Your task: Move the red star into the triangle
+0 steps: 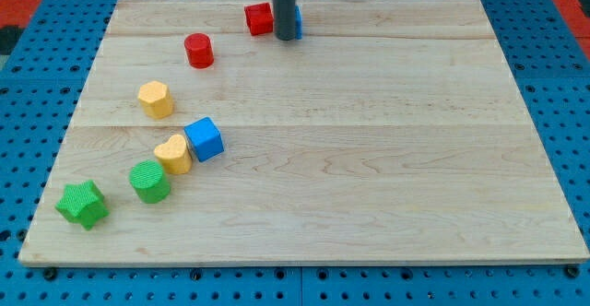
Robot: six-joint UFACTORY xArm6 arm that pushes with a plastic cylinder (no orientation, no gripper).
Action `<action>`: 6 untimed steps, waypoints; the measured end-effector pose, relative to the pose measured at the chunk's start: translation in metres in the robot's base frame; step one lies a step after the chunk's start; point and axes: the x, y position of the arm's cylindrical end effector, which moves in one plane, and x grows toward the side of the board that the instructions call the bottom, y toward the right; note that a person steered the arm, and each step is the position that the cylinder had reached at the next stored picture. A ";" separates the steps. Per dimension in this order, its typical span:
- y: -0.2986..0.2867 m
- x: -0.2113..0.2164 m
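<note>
My tip is at the view's top centre, touching the right side of a red block whose shape is partly hidden by the rod; it may be the red star. A sliver of a blue block shows just right of the rod, mostly hidden behind it. A red cylinder stands lower left of the tip. No block clearly reads as a triangle; the blue block behind the rod is too hidden to tell.
A yellow hexagon lies at left. Below it a blue cube touches a yellow heart. A green cylinder and a green star sit at lower left. The wooden board lies on a blue pegboard.
</note>
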 end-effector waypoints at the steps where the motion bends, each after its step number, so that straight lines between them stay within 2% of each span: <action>1: 0.002 0.010; 2: -0.068 0.013; 3: -0.082 -0.012; 5: -0.017 -0.023; 6: -0.017 -0.002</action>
